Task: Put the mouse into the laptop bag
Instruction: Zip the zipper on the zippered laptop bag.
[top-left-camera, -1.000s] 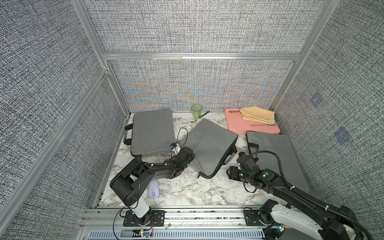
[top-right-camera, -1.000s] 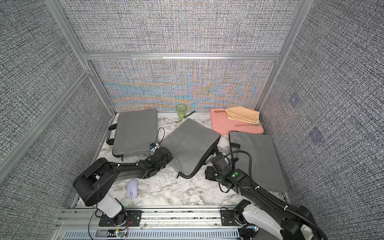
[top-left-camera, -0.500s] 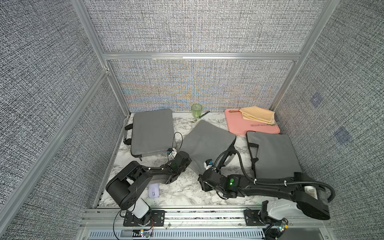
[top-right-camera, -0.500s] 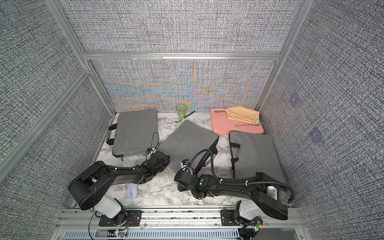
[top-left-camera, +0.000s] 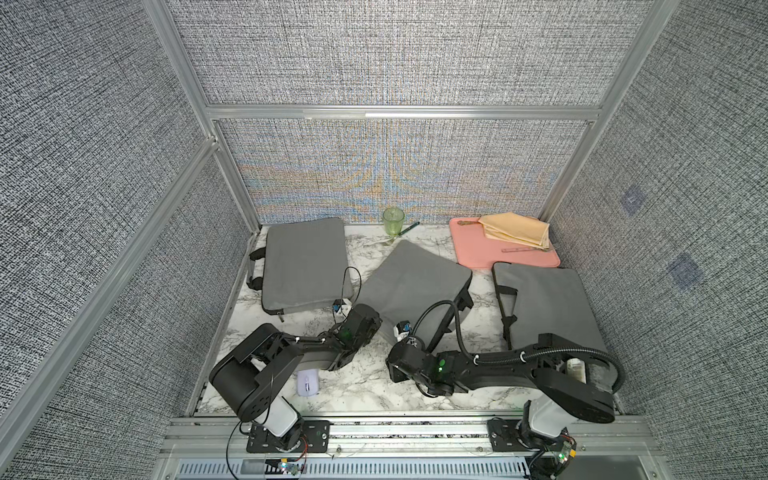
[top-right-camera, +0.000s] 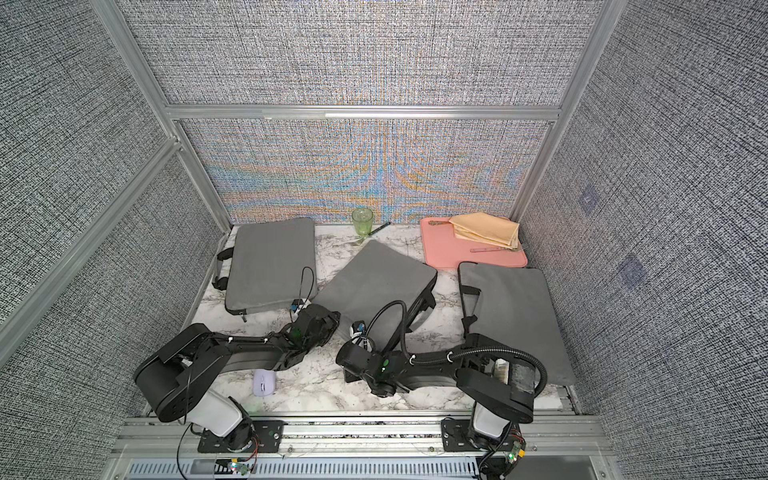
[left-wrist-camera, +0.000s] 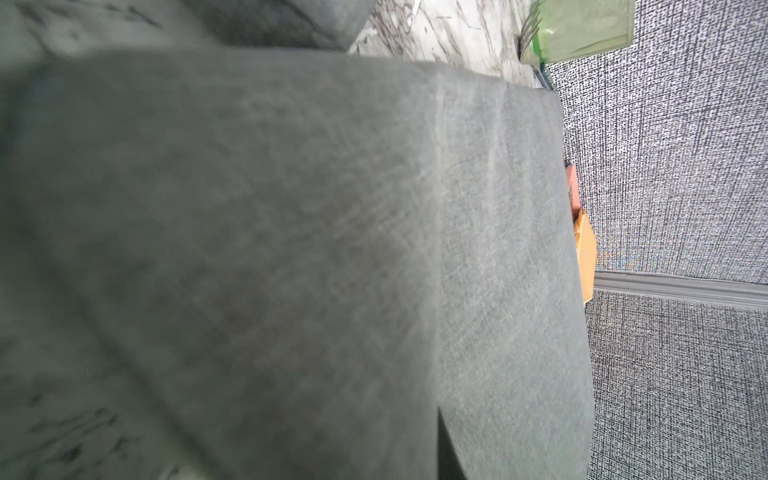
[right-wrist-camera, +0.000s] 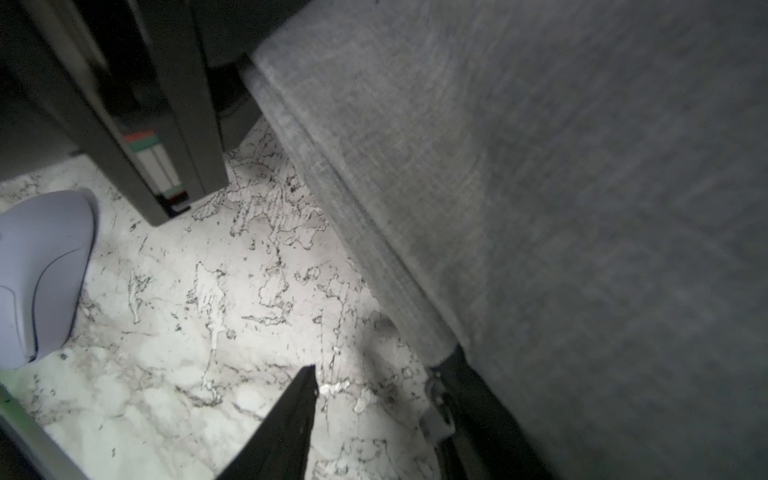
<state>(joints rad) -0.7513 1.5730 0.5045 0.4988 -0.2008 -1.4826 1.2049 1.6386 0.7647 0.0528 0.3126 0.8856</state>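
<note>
Swung in from the right side, the right arm (top-left-camera: 498, 365) now lies low across the front of the marble table (top-left-camera: 365, 388). Its right gripper (top-left-camera: 395, 368) sits at lower centre in both top views, just in front of the near edge of the laptop bag (top-left-camera: 411, 282). This is the middle one of three, with another grey bag (top-left-camera: 305, 266) at its left and a third grey bag (top-left-camera: 548, 303) at its right.

From the right wrist camera, bare marble shows between one dark fingertip (right-wrist-camera: 295, 411) and a second dark shape at the bag's edge. That claw looks partly open and holds nothing.

At the bag's near left corner is the left gripper (top-left-camera: 368, 322), drawn slightly toward the front. It is closed, but its tips are hidden, so a pinch on the fabric cannot be confirmed.

Outside the bag, the pale lilac mouse (top-left-camera: 308, 382) lies on the table at lower left of centre, beside the left arm (top-left-camera: 291, 353).

Along the back stand a green cup (top-left-camera: 393, 220) and a pink board (top-left-camera: 490, 257) under a yellow cloth (top-left-camera: 515, 228).
</note>
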